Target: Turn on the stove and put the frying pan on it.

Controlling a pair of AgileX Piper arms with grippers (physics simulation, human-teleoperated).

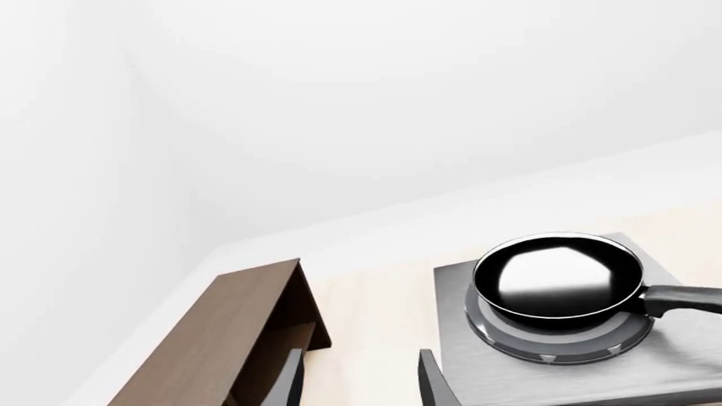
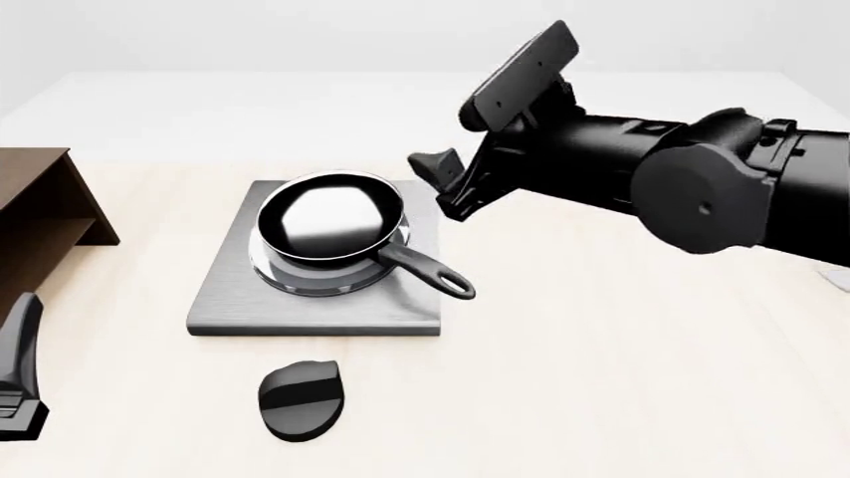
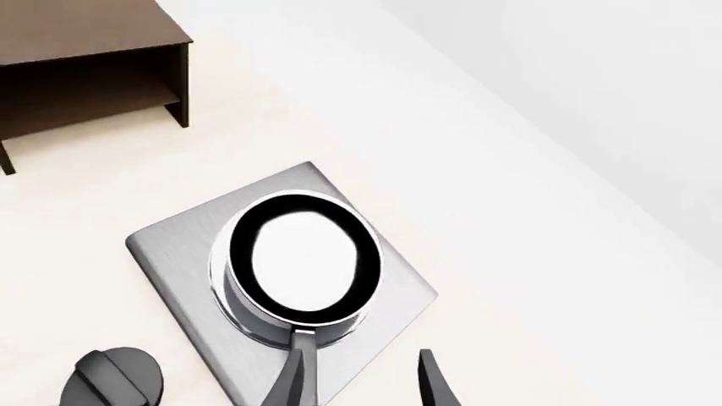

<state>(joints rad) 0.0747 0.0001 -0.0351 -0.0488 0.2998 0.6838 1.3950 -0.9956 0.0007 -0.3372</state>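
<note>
The frying pan [image 2: 329, 221] sits on the rings of the grey stove plate [image 2: 226, 311], its handle [image 2: 428, 271] pointing toward the near right. The black knob [image 2: 302, 399] lies on the table in front of the plate. My right gripper [image 2: 443, 184] is open and empty, in the air just right of the pan and above it. In the right wrist view the pan [image 3: 304, 258], the plate [image 3: 169, 245] and the knob [image 3: 113, 378] show beyond its fingers [image 3: 434, 382]. My left gripper [image 1: 361, 385] is open and empty, low at the near left; its view shows the pan [image 1: 559, 275].
A dark brown wooden shelf [image 2: 34, 214] stands at the left edge of the table, also in the left wrist view [image 1: 220, 338] and the right wrist view [image 3: 79, 76]. The right arm [image 2: 691, 174] spans the right side. A white sliver [image 2: 841, 280] shows at the right edge.
</note>
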